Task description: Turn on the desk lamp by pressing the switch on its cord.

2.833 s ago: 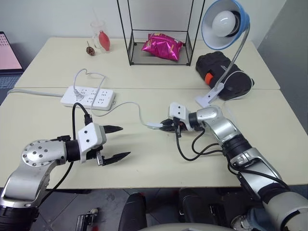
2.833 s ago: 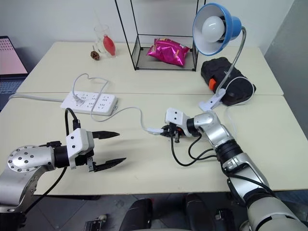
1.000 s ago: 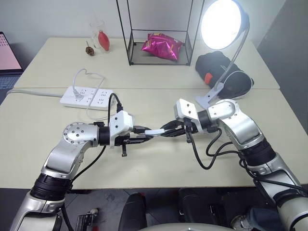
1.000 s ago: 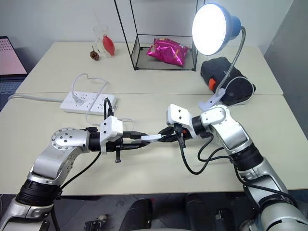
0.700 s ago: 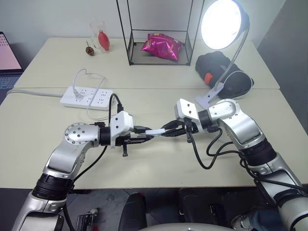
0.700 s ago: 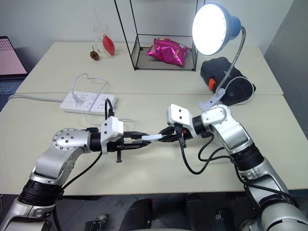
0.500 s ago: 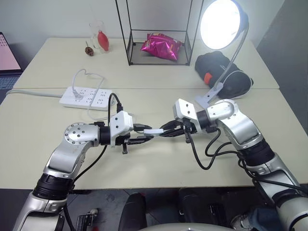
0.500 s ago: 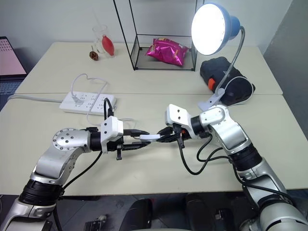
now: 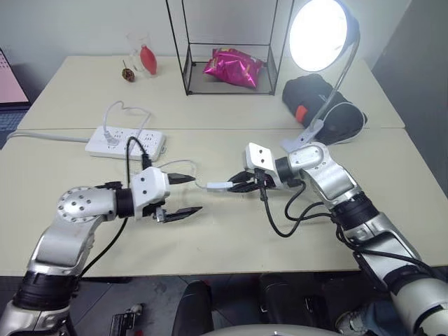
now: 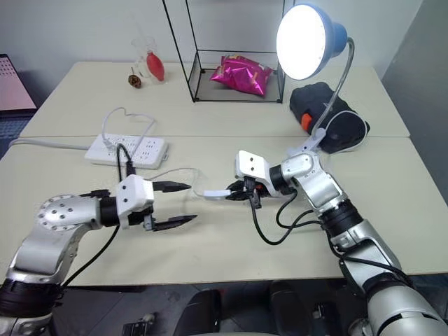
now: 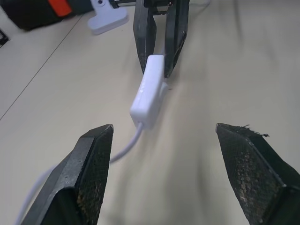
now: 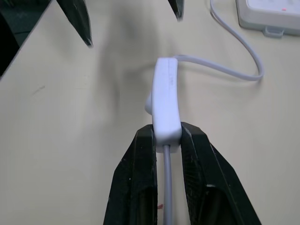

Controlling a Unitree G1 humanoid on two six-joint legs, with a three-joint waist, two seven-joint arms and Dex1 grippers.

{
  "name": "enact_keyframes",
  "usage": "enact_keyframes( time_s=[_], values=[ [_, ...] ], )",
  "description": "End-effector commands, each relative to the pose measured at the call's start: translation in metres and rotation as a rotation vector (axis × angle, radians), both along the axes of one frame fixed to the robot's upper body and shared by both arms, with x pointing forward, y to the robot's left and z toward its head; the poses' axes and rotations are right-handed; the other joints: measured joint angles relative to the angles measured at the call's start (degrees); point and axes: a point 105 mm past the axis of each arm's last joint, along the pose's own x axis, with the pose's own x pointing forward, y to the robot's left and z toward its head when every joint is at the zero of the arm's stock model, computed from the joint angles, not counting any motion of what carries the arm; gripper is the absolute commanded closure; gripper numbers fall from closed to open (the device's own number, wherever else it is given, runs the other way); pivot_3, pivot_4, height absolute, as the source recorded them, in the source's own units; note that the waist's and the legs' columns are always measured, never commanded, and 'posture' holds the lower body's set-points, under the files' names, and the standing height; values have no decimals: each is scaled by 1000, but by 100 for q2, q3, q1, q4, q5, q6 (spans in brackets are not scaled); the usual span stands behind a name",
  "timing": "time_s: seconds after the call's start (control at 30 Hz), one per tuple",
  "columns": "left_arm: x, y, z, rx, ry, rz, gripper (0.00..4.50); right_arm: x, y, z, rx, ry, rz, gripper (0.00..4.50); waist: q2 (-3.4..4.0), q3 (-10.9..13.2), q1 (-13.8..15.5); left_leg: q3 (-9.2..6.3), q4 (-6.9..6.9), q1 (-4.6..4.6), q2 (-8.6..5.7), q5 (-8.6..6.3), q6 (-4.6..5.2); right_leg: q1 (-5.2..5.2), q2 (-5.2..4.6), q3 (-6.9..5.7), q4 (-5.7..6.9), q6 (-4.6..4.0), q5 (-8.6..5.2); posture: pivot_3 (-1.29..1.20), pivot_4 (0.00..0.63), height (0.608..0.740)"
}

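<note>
The desk lamp (image 9: 320, 31) is shining bright, so the job looks done. The right gripper (image 12: 161, 140) is pinching one end of the switch (image 12: 165, 96), and the rest of the switch sticks out past its fingertips, a bit above the table (image 9: 231, 245). The left gripper (image 9: 183, 194) faces the switch from the other side, with its fingers spread wide and nothing between them. There is a clear gap between its tips and the switch.

What could go wrong now? If the right gripper squeezes or twists the switch, it might click the rocker and the light could go off. If it pulls its arm away while pinching, the cord (image 10: 183, 172) could go tight and tug the plug at the power strip (image 9: 126, 142), or drag the lamp's clip base (image 9: 302, 140). If it lets go up high, the switch could drop and bounce. The left gripper's pointy tips could also bump the switch if that arm swings back in.

The switch is a small white plastic bar, smooth and hard, with rounded ends. The cord is thin, white and bendy, and it curls in loops. The gripper fingers are black and pointed, with rough, grainy pads (image 11: 91, 185). The table is flat, pale and smooth. The lamp has a round blue shade and a shiny bendy silver neck.
</note>
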Motion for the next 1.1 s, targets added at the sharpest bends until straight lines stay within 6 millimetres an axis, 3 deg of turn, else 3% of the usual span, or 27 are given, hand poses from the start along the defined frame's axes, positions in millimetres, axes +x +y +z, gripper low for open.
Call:
enact_keyframes(
  time_s=[0.03, 0.2, 0.27, 0.47, 0.57, 0.73, 0.9, 1.1],
  values=[
    [-9, 4, 10, -14, -37, 39, 871, 17, 7, -2, -22, -92, -24, 4136, 1, 1, 4, 2, 0, -1, -2, 0, 0, 0, -2, 0, 2, 0, 0, 0, 150, 740],
    [-14, 5, 6, -15, -27, 63, 871, 26, 5, -15, -61, -110, -33, 4136, 2, 1, 58, 1, 0, -2, -2, 0, 0, 0, -3, -1, 0, -1, 0, 0, 150, 740],
    [-14, 5, 7, -26, -26, 74, 871, 28, 3, -14, -52, -114, -44, 3431, 2, 1, 52, 1, 0, -2, -2, 0, 0, 0, -3, 0, 1, -1, 1, 0, 150, 740],
    [-6, 8, 17, -106, -26, 140, 871, 23, -9, 2, 4, -124, -32, 1987, 3, 2, 52, 0, 1, 0, -1, 0, 0, 1, -2, -1, 4, 1, 2, 0, 150, 740],
    [0, 14, 16, -90, -5, 198, 871, 14, -22, 18, 24, -146, -22, 1470, 3, 2, 60, -1, 0, -2, -1, 0, 0, 1, -2, -1, 2, 0, 1, 0, 150, 740],
    [-5, 19, 17, -37, 39, 230, 871, -30, -59, 51, 49, -145, 14, 364, 8, 5, 94, -7, -1, -12, -3, -1, 0, -1, -4, -5, -2, 1, -1, 0, 150, 740],
    [-11, 23, 21, -18, 59, 217, 871, -57, -87, 67, 39, -118, -29, 364, 8, 5, 63, -5, -2, -4, -1, -1, -1, -1, -5, -4, -2, -2, -6, 0, 150, 740],
    [-12, 22, 23, 14, 42, 168, 871, -64, -96, 74, 52, -68, -85, 364, 7, 5, 42, 2, 2, 7, -1, 0, -1, 2, -4, 1, 2, -19, -12, 0, 150, 740]
  ],
)
